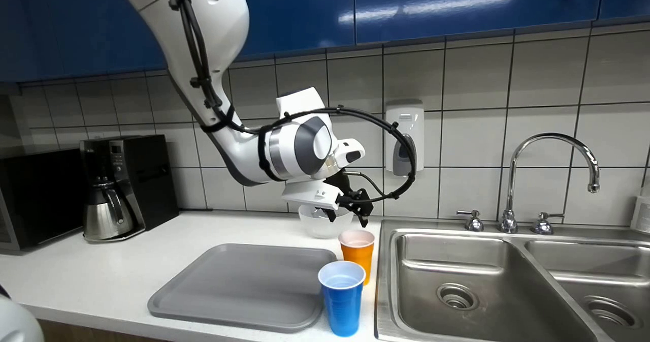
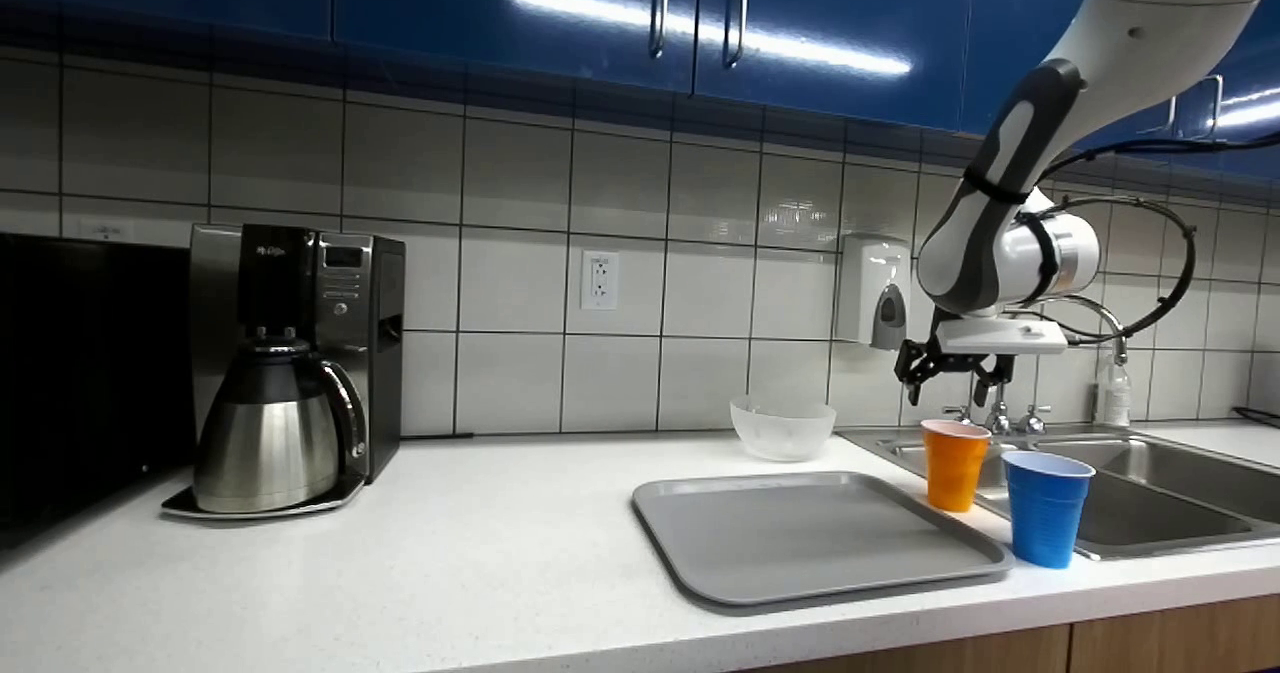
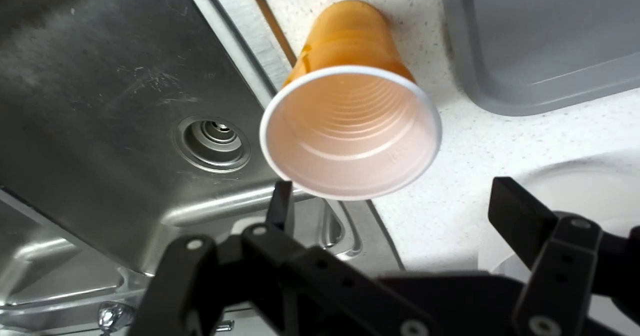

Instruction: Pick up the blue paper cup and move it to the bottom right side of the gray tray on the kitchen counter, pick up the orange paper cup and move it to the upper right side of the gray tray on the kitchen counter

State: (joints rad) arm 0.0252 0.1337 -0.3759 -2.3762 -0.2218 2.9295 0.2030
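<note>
The orange paper cup (image 1: 358,255) (image 2: 954,468) (image 3: 350,41) stands upright on the kitchen counter (image 1: 101,276) (image 2: 450,563), between the gray tray (image 1: 244,281) (image 2: 790,533) (image 3: 565,31) and the sink. The blue paper cup (image 1: 344,306) (image 2: 1046,518) stands upright beside the tray's front right corner, near the counter's front edge. It is out of the wrist view. My gripper (image 1: 347,219) (image 2: 946,398) (image 3: 391,191) is open and empty. It hangs above the orange cup, apart from it in both exterior views. In the wrist view the cup's mouth appears toward the left finger.
A clear bowl (image 1: 325,222) (image 2: 782,428) stands by the wall behind the tray. The steel sink (image 1: 452,260) (image 2: 1130,513) with its curved faucet (image 1: 553,138) lies right of the cups. A coffee maker (image 1: 127,184) (image 2: 300,373) stands at the left. A soap dispenser (image 1: 404,138) hangs on the wall.
</note>
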